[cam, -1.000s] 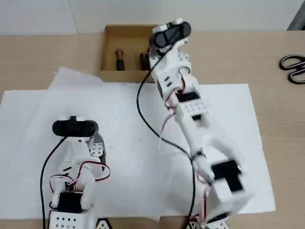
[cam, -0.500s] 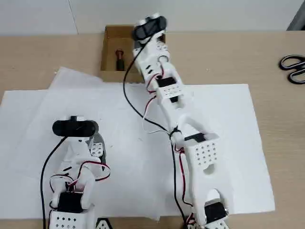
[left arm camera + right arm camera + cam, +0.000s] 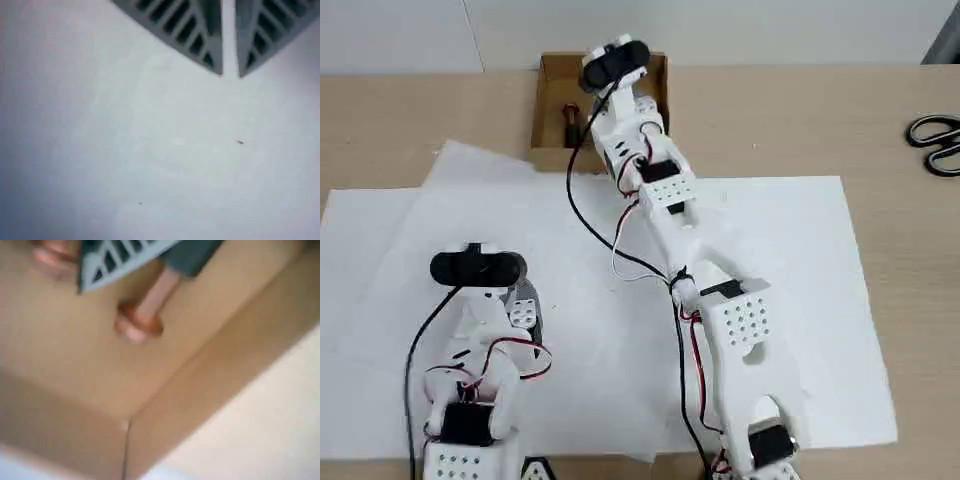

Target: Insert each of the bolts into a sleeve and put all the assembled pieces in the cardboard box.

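Observation:
The cardboard box [image 3: 555, 157] stands at the table's far edge. One assembled piece [image 3: 569, 122], a copper bolt in a dark sleeve, lies in its left part. My right arm stretches over the box, its wrist [image 3: 614, 64] covering the middle. In the right wrist view an assembled piece [image 3: 145, 315] lies on the box floor [image 3: 75, 370], outside the finger of my right gripper. A further piece [image 3: 52, 260] lies blurred beside it. My left gripper [image 3: 230, 75] is shut with nothing in it, low over the white paper [image 3: 150, 150], at the near left [image 3: 525, 300].
White paper sheets [image 3: 790, 240] cover the table's middle. Black scissors [image 3: 935, 140] lie at the far right on bare wood. The box's inner corner and side wall [image 3: 200, 405] stand close to the piece lying on the box floor.
My right arm has swung left over the box, from its right end to its middle, and now covers the second piece lying there. The left arm has not moved.

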`<state>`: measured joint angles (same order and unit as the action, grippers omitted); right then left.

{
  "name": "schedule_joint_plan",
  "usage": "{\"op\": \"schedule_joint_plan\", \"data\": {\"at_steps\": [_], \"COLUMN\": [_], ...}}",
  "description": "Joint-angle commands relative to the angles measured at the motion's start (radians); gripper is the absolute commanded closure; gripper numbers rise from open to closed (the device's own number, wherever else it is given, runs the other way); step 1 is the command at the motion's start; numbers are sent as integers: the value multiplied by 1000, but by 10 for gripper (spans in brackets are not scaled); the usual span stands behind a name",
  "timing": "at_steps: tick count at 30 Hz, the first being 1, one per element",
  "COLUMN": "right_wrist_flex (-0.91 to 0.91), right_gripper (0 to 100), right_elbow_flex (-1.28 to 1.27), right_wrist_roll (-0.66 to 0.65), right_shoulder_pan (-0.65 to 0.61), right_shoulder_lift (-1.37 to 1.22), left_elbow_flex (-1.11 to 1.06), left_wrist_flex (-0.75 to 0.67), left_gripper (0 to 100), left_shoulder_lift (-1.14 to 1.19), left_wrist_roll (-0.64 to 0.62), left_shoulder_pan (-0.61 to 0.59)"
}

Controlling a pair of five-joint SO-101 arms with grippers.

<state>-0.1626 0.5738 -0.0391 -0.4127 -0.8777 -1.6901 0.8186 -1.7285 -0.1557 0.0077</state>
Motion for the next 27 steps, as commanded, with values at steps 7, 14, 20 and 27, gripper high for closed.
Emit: {"op": "schedule_joint_plan", "data": {"at_steps": [7,14,20,27], "right_wrist_flex": [-27,-122,-257,-541], "right_gripper": [833,868,991,996], "right_elbow_flex": [57,57,57,57], "right_wrist_roll": [-12,-12,-12,-8], "right_shoulder_pan": [4,25,36,30], "right_shoulder_lift": [131,225,295,452], "left_elbow_flex": [16,16,16,16], "left_wrist_flex": [5,5,5,5], "left_gripper": [994,994,994,994], "left_shoulder_lift": [-9,-9,-9,-9], "left_wrist_roll": [-3,-3,-3,-3], "left_shoulder_pan": [-3,-3,-3,-3]}}
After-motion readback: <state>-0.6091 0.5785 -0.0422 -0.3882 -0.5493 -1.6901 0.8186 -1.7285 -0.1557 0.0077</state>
